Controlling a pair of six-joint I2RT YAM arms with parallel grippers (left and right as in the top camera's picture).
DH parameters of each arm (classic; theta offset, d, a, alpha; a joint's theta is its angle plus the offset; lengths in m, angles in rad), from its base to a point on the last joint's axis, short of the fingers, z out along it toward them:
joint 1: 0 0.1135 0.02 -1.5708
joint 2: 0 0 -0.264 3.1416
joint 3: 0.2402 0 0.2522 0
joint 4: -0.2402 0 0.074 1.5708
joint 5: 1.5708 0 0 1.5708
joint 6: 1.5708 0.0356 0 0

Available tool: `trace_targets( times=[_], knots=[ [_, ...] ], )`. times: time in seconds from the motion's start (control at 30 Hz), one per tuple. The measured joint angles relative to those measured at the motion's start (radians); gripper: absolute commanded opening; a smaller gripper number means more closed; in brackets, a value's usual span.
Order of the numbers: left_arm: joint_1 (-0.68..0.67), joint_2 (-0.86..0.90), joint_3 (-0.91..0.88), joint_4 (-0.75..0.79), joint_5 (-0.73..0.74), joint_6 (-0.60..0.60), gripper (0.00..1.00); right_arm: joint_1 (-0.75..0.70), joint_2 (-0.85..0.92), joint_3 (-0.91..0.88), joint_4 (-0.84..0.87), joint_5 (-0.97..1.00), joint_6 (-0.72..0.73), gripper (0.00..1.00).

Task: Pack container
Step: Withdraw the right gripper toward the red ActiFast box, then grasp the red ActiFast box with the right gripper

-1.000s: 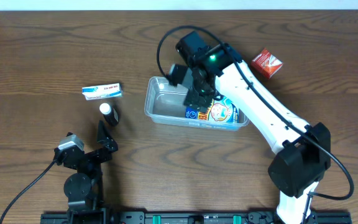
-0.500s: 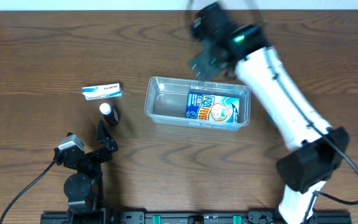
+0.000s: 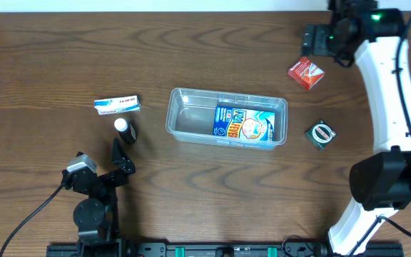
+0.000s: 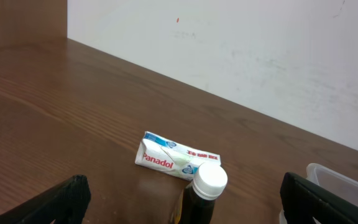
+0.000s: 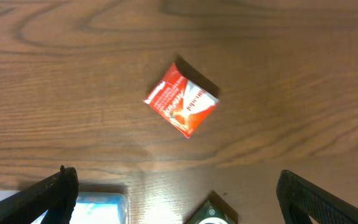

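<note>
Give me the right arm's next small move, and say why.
Probably lower the right claw toward the red box. The claw is open and above it. The box lies free outside the container, which so far holds only the blue box.

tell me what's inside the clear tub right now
One blue box with a cartoon face lies flat in the right half of the container; its left half is bare. Anything under the box is covered and cannot be seen.
</note>
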Motion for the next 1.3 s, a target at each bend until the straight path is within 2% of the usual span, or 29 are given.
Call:
trace_targets(
  times=[0.13, 0.23, 0.43, 0.63, 0.87, 1.3],
  knots=[
    [0.0, 0.0, 0.0, 0.0, 0.0, 0.0, 0.98, -0.02, 0.005, -0.002, 0.003, -0.024, 0.01, 0.99],
    [0.0, 0.0, 0.0, 0.0, 0.0, 0.0, 0.98, -0.019, 0.025, -0.002, 0.069, -0.042, -0.035, 0.99],
    [0.0, 0.0, 0.0, 0.0, 0.0, 0.0, 0.98, -0.018, 0.116, -0.002, 0.212, -0.056, -0.28, 0.99],
    [0.0, 0.0, 0.0, 0.0, 0.0, 0.0, 0.98, -0.025, 0.214, -0.002, 0.301, -0.061, -0.459, 0.99],
    [0.0, 0.0, 0.0, 0.0, 0.0, 0.0, 0.98, -0.057, 0.31, -0.003, 0.237, -0.064, -0.689, 0.99],
    [0.0, 0.0, 0.0, 0.0, 0.0, 0.0, 0.98, -0.083, 0.362, -0.008, 0.178, -0.19, -0.921, 0.99]
  ],
)
